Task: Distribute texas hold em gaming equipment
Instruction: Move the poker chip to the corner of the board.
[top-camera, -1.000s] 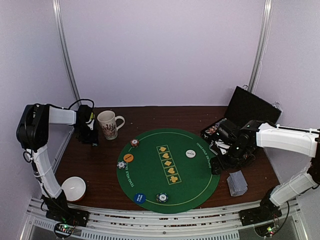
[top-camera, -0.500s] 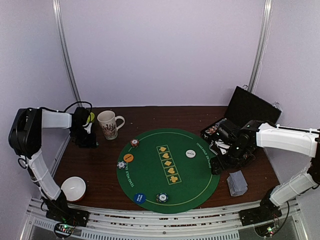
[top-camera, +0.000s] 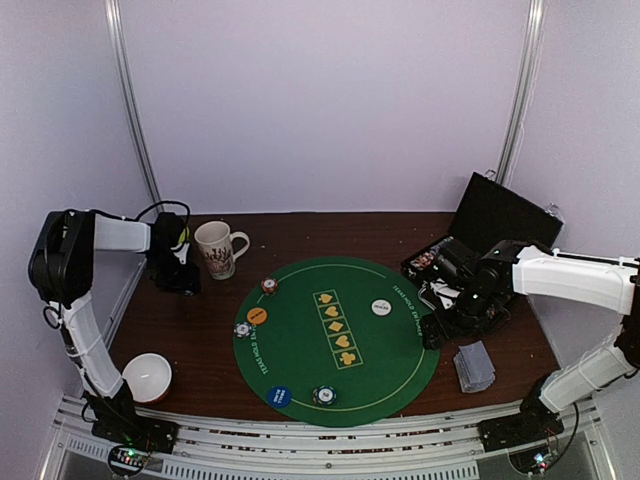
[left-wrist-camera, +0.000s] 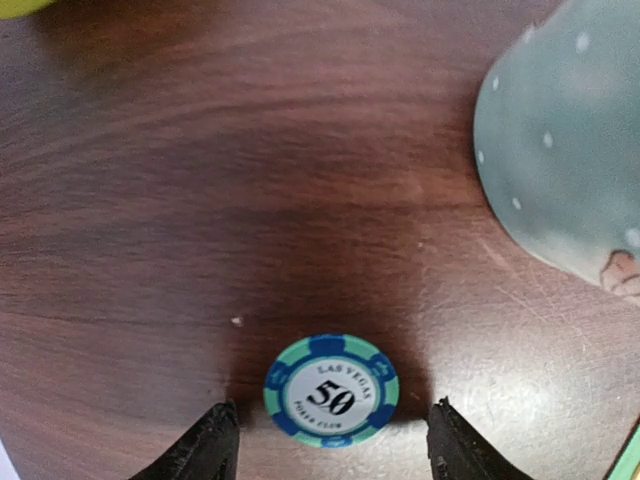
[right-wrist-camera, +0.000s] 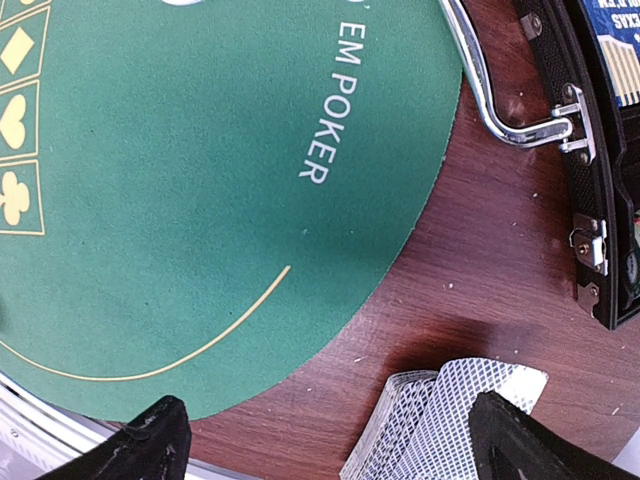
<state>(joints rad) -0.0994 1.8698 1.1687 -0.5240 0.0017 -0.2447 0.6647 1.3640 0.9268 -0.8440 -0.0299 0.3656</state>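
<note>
1. Left gripper (top-camera: 178, 277): jaws apart, either side of a chip (left-wrist-camera: 331, 390) lying flat on the wood near the mug (left-wrist-camera: 570, 150), not touching it.
2. Right gripper (top-camera: 437, 330): jaws wide, empty, over cards (right-wrist-camera: 440, 420) beside the mat (right-wrist-camera: 200, 200).

**Surface and Material Reference**

I read the table (left-wrist-camera: 200, 150) as dark wood with visible grain and a smooth, low-sheen finish marked by fine scratches. The poker chip (left-wrist-camera: 331, 390) looks like moulded plastic with a satin finish and a smooth printed centre label. The mug (left-wrist-camera: 570, 150) has a smooth glazed surface. I see the mat (right-wrist-camera: 180, 200) as matt green felt-like cloth with printed lettering. The case (right-wrist-camera: 592, 170) is black, and its handle (right-wrist-camera: 476, 80) is polished bright metal. The playing cards (right-wrist-camera: 440, 420) look like smooth printed paper stock.
</note>
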